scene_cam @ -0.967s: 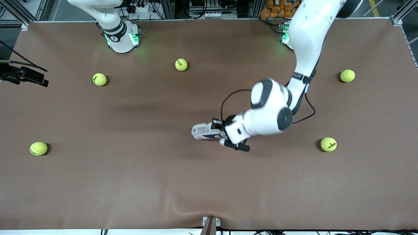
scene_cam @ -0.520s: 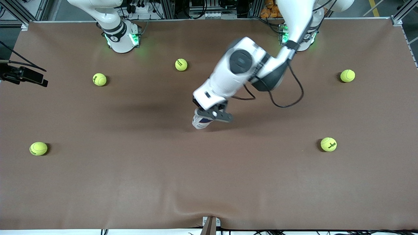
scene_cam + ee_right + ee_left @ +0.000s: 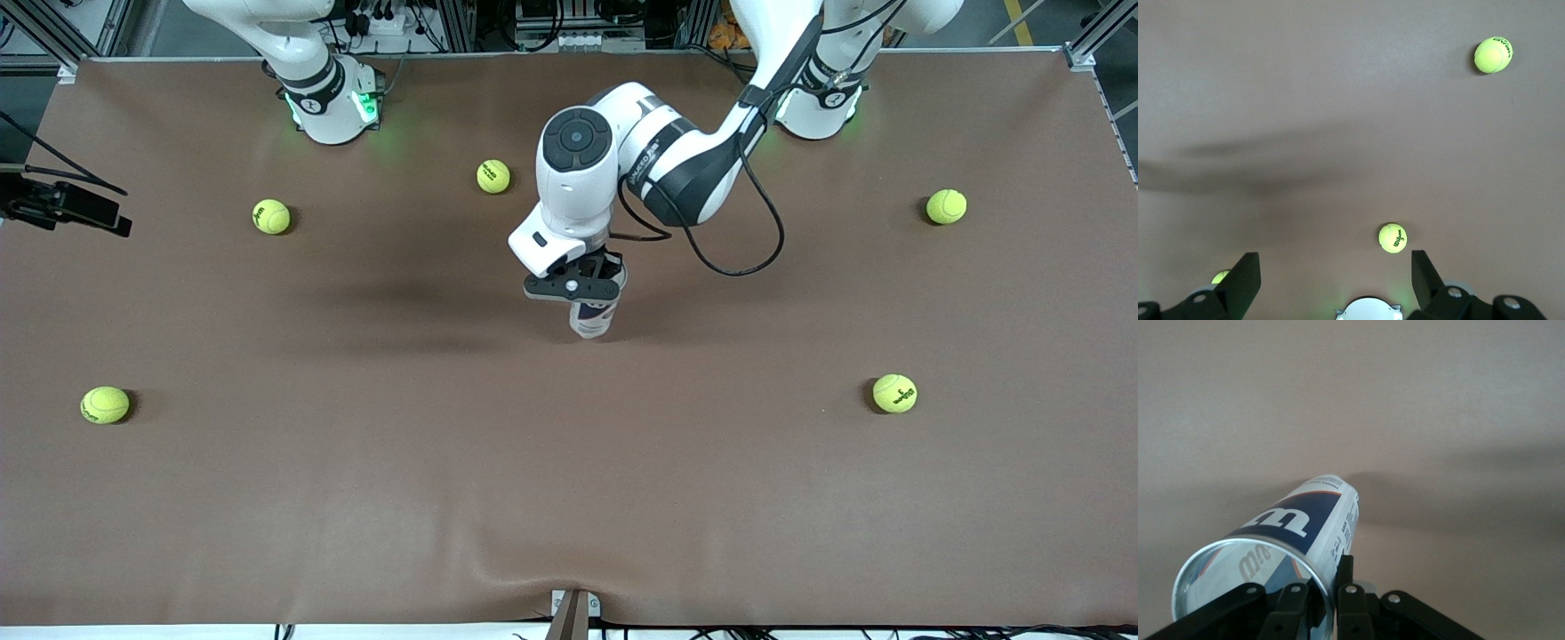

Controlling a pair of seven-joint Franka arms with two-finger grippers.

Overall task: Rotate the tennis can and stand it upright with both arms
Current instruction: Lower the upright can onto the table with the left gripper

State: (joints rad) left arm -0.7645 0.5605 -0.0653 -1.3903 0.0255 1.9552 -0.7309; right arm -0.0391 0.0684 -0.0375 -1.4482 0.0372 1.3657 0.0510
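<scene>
Two fingers (image 3: 1345, 590) of the left gripper (image 3: 573, 286) are closed on the can (image 3: 593, 316) just below its silvery open rim, over the middle of the table (image 3: 356, 498). The can's long axis runs steeply down from the gripper, rim up and closed end toward the table, whether touching it I cannot tell. One arm waits: the right gripper (image 3: 1335, 283) hangs spread wide and empty at the table's edge, away from its own base, with a ball (image 3: 1393, 237) beside that base.
</scene>
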